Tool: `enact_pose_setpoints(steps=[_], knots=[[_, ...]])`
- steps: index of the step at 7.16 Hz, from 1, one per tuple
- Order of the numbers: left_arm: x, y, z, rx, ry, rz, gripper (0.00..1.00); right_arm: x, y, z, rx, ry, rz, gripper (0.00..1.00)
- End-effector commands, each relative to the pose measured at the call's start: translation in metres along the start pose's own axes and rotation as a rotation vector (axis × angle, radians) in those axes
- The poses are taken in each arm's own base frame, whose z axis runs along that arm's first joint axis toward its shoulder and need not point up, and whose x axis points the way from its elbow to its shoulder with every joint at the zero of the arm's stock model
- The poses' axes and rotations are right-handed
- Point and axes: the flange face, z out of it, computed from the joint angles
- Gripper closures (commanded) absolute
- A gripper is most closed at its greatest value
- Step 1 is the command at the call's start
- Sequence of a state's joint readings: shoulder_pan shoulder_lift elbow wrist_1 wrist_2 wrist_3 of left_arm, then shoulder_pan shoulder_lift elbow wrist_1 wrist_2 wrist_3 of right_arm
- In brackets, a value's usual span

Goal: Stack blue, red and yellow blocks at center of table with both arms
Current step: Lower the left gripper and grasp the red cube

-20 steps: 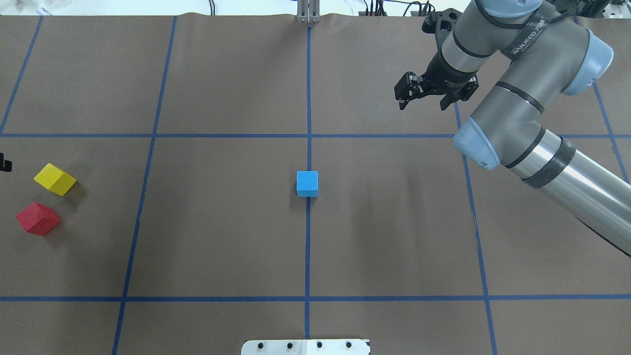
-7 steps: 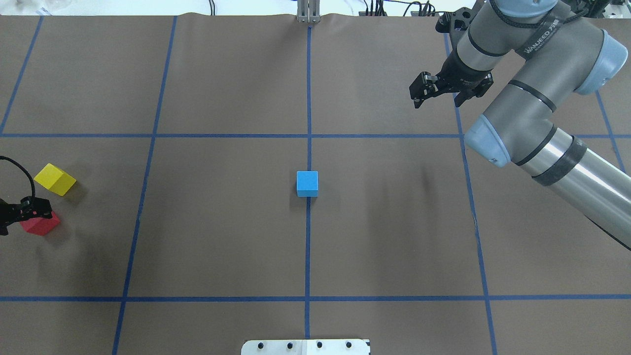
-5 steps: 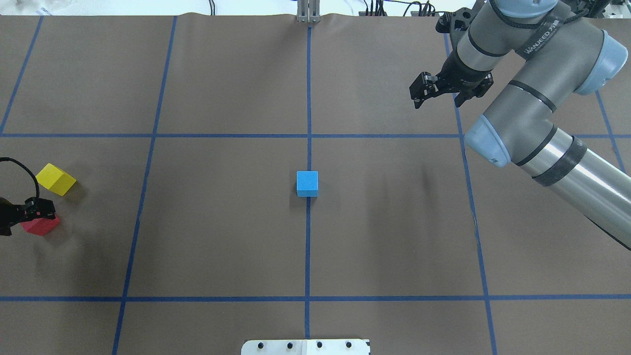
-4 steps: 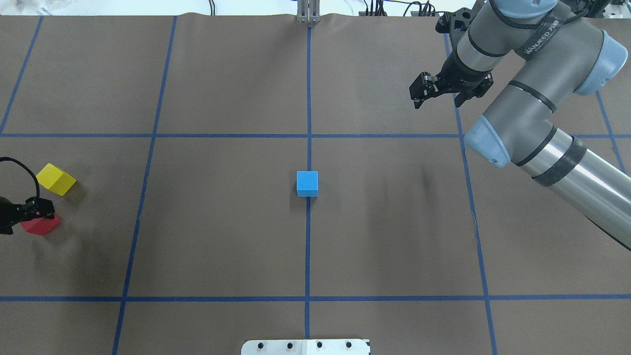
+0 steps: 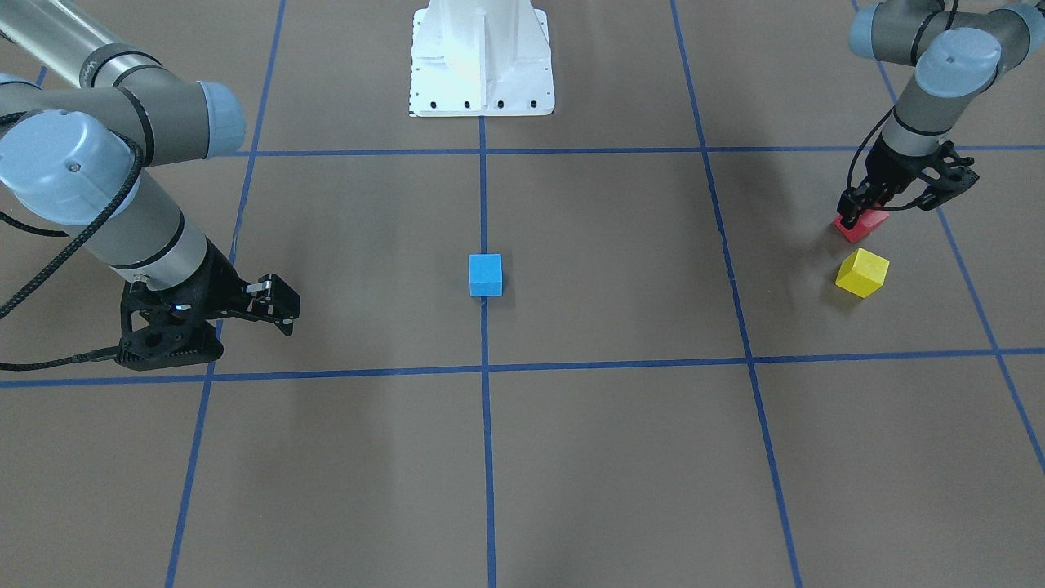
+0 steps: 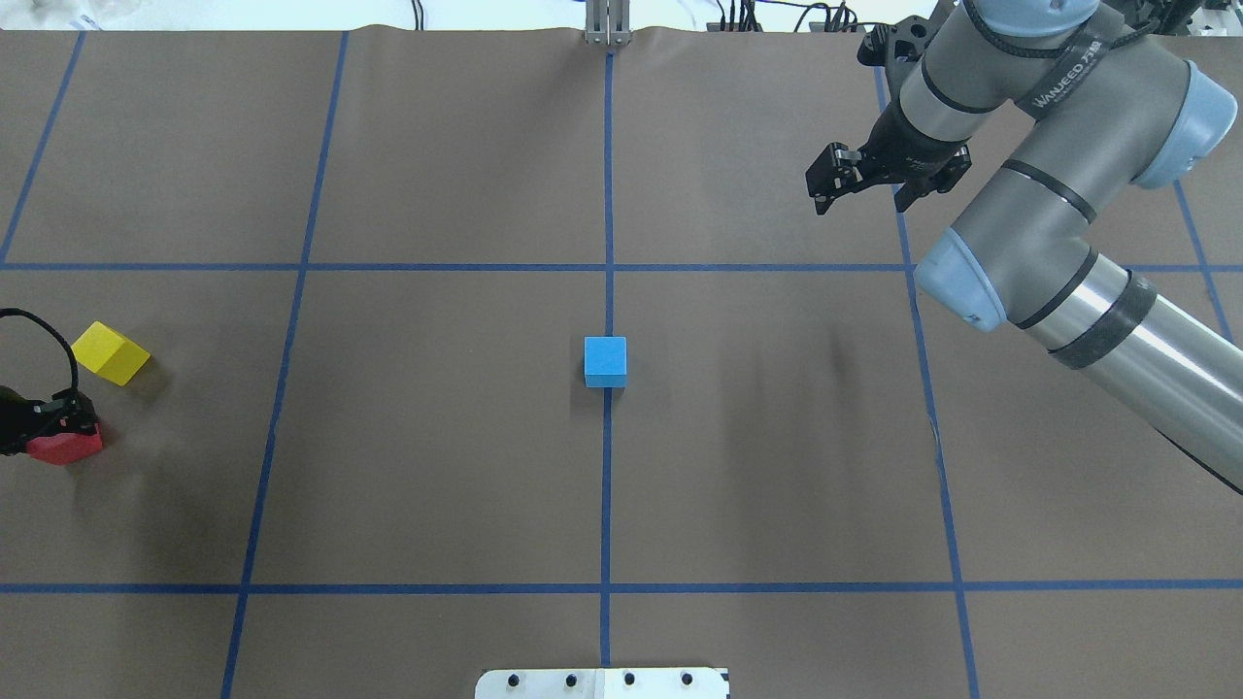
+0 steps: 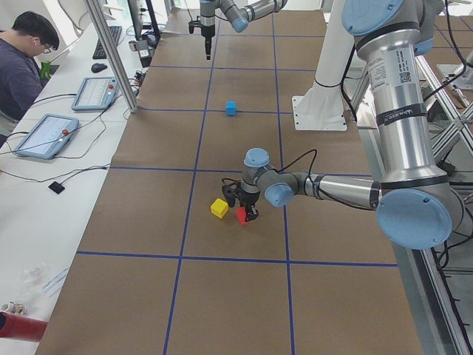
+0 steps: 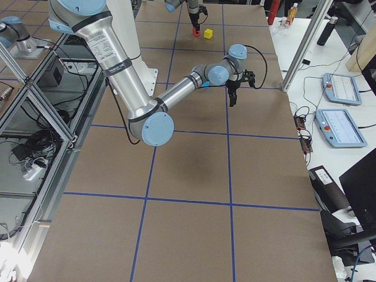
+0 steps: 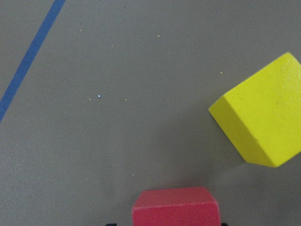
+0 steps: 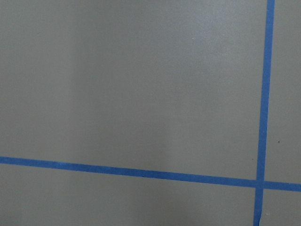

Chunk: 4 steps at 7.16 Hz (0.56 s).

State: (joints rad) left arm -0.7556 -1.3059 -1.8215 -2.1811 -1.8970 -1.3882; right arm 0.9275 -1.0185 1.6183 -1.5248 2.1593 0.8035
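The blue block (image 6: 605,359) sits at the table's centre on the middle blue line. The red block (image 6: 66,448) is at the far left edge, and my left gripper (image 6: 47,427) is shut on it, low at the table. In the left wrist view the red block (image 9: 176,207) sits squarely between the fingers at the bottom edge. The yellow block (image 6: 109,352) lies tilted just beyond it, apart from it. My right gripper (image 6: 861,199) is open and empty, hovering over the far right of the table, far from all blocks.
The robot's white base plate (image 6: 602,682) is at the near edge. Blue tape lines (image 6: 608,194) mark a grid on the brown table cover. An operator (image 7: 22,52) sits at a side desk with tablets (image 7: 46,135) beyond the far edge.
My left gripper came in from the left edge, lowered over the red block and closed on it; the block turned square and shifted slightly left. The right arm drew back a little, then stayed still.
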Motion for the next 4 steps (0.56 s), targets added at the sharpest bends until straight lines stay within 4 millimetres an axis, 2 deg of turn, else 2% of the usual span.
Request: enact_pose_setpoints(steps=[1, 2, 3, 4], knots=[[0.003, 0.001, -0.022, 0.01, 0.027, 0.125, 1.0, -0.001, 0.0, -0.001, 0.001, -0.003, -0.003, 0.01], [0.007, 0.004, -0.037, 0.018, 0.047, 0.246, 1.0, 0.003, 0.001, 0.0, -0.004, -0.003, 0.001, 0.01], [0.025, 0.01, -0.053, -0.011, 0.068, 0.389, 1.0, 0.009, 0.002, -0.002, -0.004, -0.008, 0.005, 0.01], [0.058, 0.016, -0.088, -0.035, 0.062, 0.453, 1.0, 0.014, 0.0, -0.003, -0.003, -0.006, 0.011, 0.01]])
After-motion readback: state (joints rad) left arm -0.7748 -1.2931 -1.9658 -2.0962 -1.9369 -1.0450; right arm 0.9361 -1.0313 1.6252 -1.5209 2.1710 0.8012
